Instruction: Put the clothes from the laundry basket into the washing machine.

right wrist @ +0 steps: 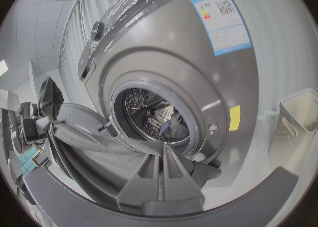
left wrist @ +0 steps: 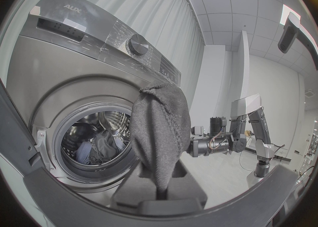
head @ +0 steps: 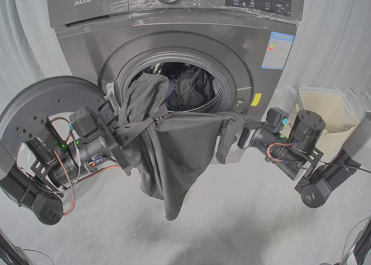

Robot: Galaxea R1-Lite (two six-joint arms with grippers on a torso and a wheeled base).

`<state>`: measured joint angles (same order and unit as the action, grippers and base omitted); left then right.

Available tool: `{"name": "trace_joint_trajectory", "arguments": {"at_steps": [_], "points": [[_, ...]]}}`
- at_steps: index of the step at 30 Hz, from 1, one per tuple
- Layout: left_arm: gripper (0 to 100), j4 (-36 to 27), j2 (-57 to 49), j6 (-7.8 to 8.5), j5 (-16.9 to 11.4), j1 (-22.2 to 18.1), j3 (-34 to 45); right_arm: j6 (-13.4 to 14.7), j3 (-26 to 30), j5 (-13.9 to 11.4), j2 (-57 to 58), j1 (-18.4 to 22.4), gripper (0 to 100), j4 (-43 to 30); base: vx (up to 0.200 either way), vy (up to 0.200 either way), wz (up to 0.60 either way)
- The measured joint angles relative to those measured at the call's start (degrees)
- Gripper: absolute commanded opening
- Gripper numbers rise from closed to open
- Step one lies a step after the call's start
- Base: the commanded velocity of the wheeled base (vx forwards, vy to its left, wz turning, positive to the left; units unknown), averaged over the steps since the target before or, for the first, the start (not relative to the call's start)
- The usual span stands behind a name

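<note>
Where the left claw (head: 123, 138) grips: it is clamped on the left upper edge of a dark grey garment (head: 174, 153), just in front of the left side of the machine's opening. In its own wrist view the cloth (left wrist: 159, 131) stands bunched up out of the pinched claw (left wrist: 162, 189).
Right claw (head: 234, 124): it is pressed together on the garment's right upper edge (right wrist: 99, 145), near the lower right of the opening.
Garment: it is stretched between the two claws across the lower part of the opening. Its upper left part rises over the left rim, and the bulk hangs down to a point above the floor.
Washing machine (head: 174, 34): a grey front-loader on the far side, with its round door (head: 46, 99) swung open to the left.
Drum (head: 193, 88): dark clothes and something blue lie inside.
Laundry basket (head: 328, 119): cream and perforated, on the floor just right of the machine, beyond the right arm.
</note>
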<state>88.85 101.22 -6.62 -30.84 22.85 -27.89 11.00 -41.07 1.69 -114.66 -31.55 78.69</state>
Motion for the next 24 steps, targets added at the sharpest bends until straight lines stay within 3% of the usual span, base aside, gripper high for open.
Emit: {"name": "trace_joint_trajectory", "arguments": {"at_steps": [10, 16, 24], "points": [[0, -0.02, -0.32, 0.13, 1.06, -1.11, -0.66, 0.52, 2.95, -0.37, 7.86, 1.15, 0, 3.86, 0.000, 0.000, 0.00], [0, -0.02, -1.08, -0.07, 5.25, -1.33, -3.22, 0.63, 6.57, -1.91, 9.40, 1.57, 0, 7.88, 0.000, 0.000, 0.00], [0, -0.02, -3.18, -0.51, 6.29, -1.46, -4.68, 0.68, 6.23, -2.18, 10.89, 1.57, 0, 8.13, 0.000, 0.000, 0.00]]}}
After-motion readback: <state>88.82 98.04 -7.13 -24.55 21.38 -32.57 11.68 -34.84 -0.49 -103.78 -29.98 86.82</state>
